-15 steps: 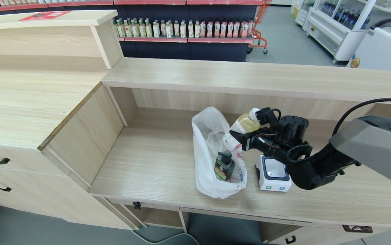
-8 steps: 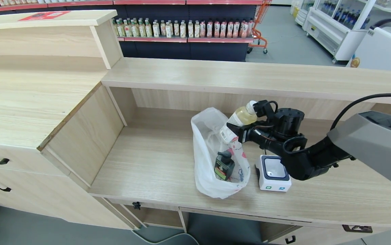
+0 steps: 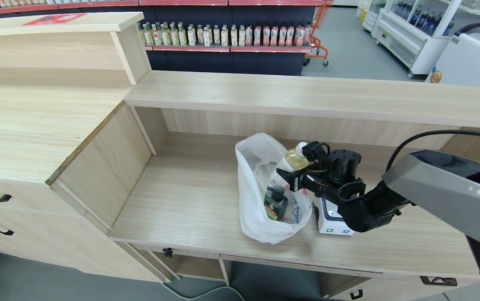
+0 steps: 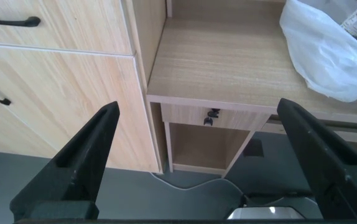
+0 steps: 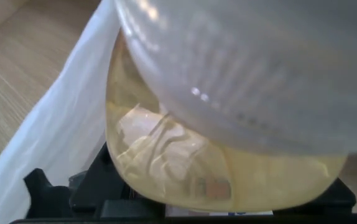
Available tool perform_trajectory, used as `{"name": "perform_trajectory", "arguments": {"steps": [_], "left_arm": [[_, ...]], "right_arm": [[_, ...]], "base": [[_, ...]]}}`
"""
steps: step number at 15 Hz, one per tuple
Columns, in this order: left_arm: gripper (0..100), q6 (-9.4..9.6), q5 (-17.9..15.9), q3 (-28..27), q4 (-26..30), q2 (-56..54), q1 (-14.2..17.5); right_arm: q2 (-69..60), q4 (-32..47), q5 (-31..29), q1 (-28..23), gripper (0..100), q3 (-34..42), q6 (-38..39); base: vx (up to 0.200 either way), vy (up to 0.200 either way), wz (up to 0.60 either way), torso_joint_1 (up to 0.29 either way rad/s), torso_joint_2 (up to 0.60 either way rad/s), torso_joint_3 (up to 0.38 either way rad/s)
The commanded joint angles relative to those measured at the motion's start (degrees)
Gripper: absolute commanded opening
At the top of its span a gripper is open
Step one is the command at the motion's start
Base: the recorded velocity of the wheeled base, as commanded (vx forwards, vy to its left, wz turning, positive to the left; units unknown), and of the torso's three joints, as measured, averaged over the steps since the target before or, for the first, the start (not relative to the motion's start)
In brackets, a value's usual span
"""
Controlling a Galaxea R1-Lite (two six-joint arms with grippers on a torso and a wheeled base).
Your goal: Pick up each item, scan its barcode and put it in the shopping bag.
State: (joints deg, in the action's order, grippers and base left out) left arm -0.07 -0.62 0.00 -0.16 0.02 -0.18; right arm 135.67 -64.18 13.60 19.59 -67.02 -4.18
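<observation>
Hanging well apart from the one shopping bag [image 3: 252, 217], the left gripper [image 4: 197, 155] has its jaws spread wide, empty. Inside the bag stands one dark pump bottle [image 3: 275, 203]. At the bag's mouth, the right gripper [image 3: 299, 166] has its jaws clamped on one yellow drink bottle [image 3: 292, 161]. One scanner [image 3: 329, 217] sits just beside the bag.

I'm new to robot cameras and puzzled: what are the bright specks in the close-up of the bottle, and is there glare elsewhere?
Right wrist view: the specks are likely light glinting off the clear wall of the bottle, held close to the camera. Head view: even light, only a pale sheen on the shopping bag. Left wrist view: a bright glint on the shiny thing at the bottom edge, the counter evenly lit.
</observation>
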Motion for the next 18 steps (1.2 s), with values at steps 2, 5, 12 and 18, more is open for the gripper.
{"name": "perform_trajectory", "arguments": {"steps": [2, 5, 12, 18], "left_arm": [[100, -0.01, 0.0, 0.0, 0.0, 0.1, 0.0], [100, -0.01, 0.0, 0.0, 0.0, 0.1, 0.0], [100, -0.01, 0.0, 0.0, 0.0, 0.0, 0.0], [100, -0.01, 0.0, 0.0, 0.0, 0.0, 0.0]], "right_arm": [[3.0, -2.1, 0.3, -0.3, 0, 0.1, -2.1], [4.9, -4.0, 0.5, -0.9, 0, -0.2, -4.2], [5.2, -5.1, 0.4, -1.1, 100, 0.1, -4.2], [-17.7, -4.5, 0.5, -3.2, 100, 16.0, -3.6]], "base": [[0.0, 0.0, 0.0, 0.0, 0.0, 0.0], [0.0, 0.0, 0.0, 0.0, 0.0, 0.0], [0.0, 0.0, 0.0, 0.0, 0.0, 0.0], [0.0, 0.0, 0.0, 0.0, 0.0, 0.0]]}}
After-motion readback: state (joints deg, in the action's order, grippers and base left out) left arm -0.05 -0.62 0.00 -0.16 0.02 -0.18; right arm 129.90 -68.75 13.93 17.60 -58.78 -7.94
